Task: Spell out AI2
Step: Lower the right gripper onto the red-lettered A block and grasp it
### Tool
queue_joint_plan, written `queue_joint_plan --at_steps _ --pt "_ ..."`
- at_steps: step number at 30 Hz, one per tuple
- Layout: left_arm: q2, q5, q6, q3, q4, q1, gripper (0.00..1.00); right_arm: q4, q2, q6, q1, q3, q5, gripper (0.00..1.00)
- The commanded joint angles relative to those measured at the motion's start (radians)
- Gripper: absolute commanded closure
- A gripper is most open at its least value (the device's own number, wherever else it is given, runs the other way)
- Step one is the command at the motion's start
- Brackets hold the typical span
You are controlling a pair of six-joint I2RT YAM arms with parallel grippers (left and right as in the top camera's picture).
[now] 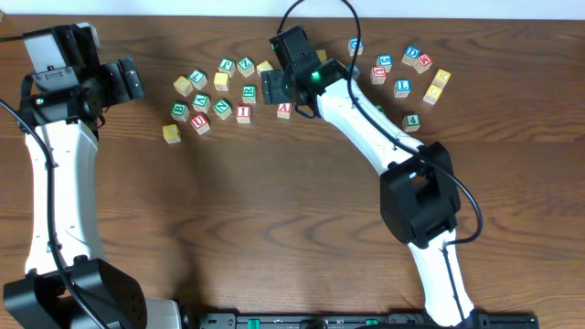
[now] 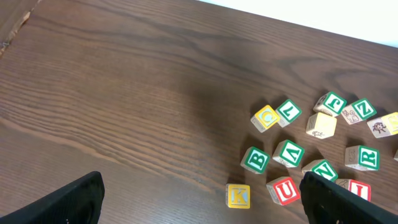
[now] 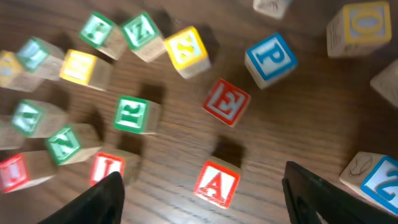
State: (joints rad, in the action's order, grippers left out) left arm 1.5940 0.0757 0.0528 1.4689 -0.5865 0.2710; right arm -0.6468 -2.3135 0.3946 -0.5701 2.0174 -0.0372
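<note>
The right wrist view is blurred throughout: the red cube [image 3: 12, 173] at its left edge is unreadable, and the blue-lettered cube [image 3: 377, 180] at lower right is cut by the frame, so its character is unclear. In the left wrist view the red "I" cube [image 2: 356, 188] is half hidden behind the left hand's finger [image 2: 329, 200]. Overhead, the right hand [image 1: 274, 89] covers the tabletop [image 1: 292, 210] beneath it.

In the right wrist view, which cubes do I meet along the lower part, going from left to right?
Red-lettered cube at the left edge → green N cube → red I cube → red A cube → blue-lettered cube at the right edge.
</note>
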Motion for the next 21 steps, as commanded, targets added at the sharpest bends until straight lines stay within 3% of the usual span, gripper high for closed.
queue_joint_plan --at_steps 1,11,21 --pt "-0.006 -0.002 0.006 0.023 -0.005 -0.002 0.01 0.0 -0.037 0.05 -0.01 0.006 -0.039 0.28" --pt "-0.006 -0.002 0.006 0.023 -0.005 -0.002 0.01 0.022 -0.097 0.132 -0.01 -0.002 -0.039 0.51" --pt "-0.006 -0.002 0.006 0.023 -0.005 -0.002 0.01 0.06 -0.132 0.169 -0.012 -0.002 -0.04 0.52"
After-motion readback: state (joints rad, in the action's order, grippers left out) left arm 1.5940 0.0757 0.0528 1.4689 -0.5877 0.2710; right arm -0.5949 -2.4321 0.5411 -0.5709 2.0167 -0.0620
